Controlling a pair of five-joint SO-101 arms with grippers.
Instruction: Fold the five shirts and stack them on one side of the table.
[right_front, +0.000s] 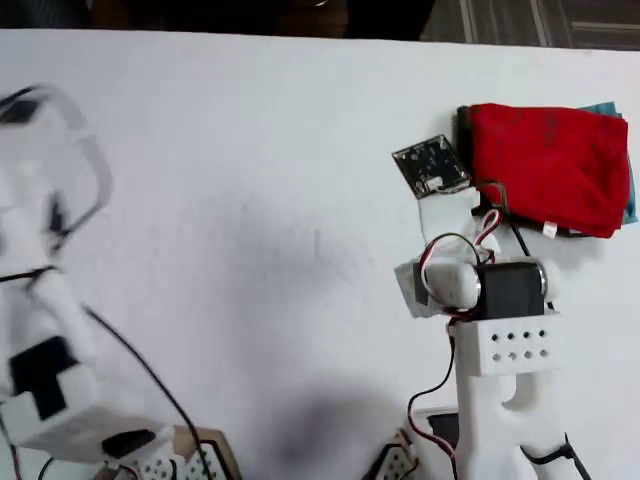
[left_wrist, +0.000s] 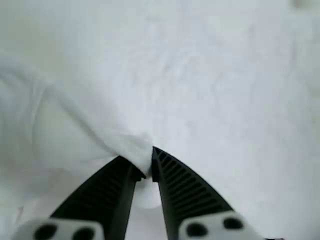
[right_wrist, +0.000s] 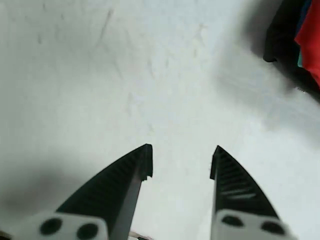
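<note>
My left gripper (left_wrist: 149, 162) is shut on a raised fold of white shirt fabric (left_wrist: 100, 125), pinched between the black fingertips. The left arm (right_front: 45, 300) stands at the table's left edge. My right gripper (right_wrist: 181, 155) is open over the flat white surface, with nothing between its fingers. The right arm (right_front: 480, 290) sits right of centre, just in front of a folded stack: a red shirt (right_front: 550, 165) on top, with a blue edge (right_front: 608, 108) and a black layer (right_front: 463, 130) under it. The same stack's red shirt (right_wrist: 311, 35) and black layer (right_wrist: 282, 40) are beyond the right gripper.
The white surface (right_front: 250, 200) spreads across the middle and far side, faintly creased. The right arm's wrist camera board (right_front: 432, 165) sits beside the stack. Cables (right_front: 140, 370) trail from both arm bases near the front edge. A dark floor lies beyond the far edge.
</note>
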